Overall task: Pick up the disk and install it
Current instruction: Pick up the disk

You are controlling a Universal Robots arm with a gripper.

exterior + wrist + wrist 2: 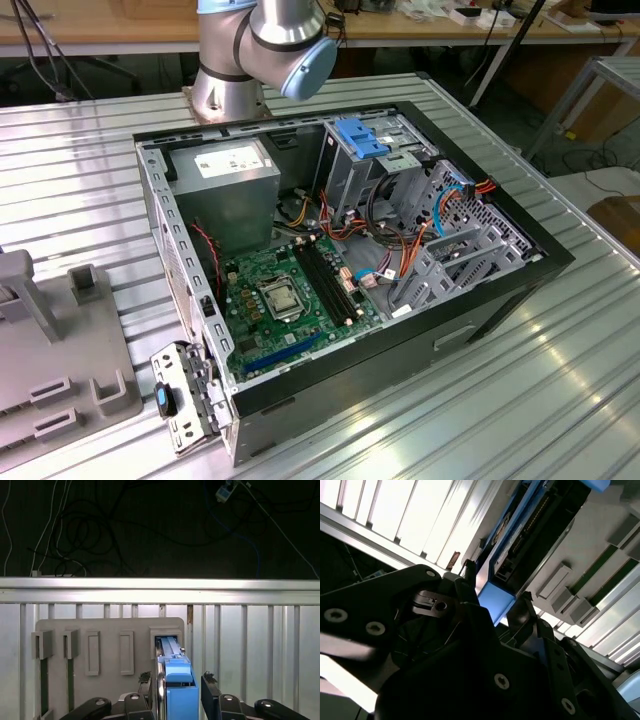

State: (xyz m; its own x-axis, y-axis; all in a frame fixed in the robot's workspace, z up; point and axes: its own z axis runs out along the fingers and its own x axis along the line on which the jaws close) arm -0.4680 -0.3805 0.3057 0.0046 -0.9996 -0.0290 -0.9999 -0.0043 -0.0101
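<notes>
Now | disk [173,652]: blue frame, grey body, on edge | gripper [175,680] parted, straddling it | exterior view: open computer case [480,322]

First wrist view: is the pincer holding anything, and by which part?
Nothing appears gripped: the pincer straddles the blue carrier end of the disk, with a gap showing.

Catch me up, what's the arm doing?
The gripper is at the grey holder. Its open fingers sit either side of the disk, which stands on edge in a slot and is not yet clamped. In the exterior view, the open computer case lies on the metal table.
</notes>
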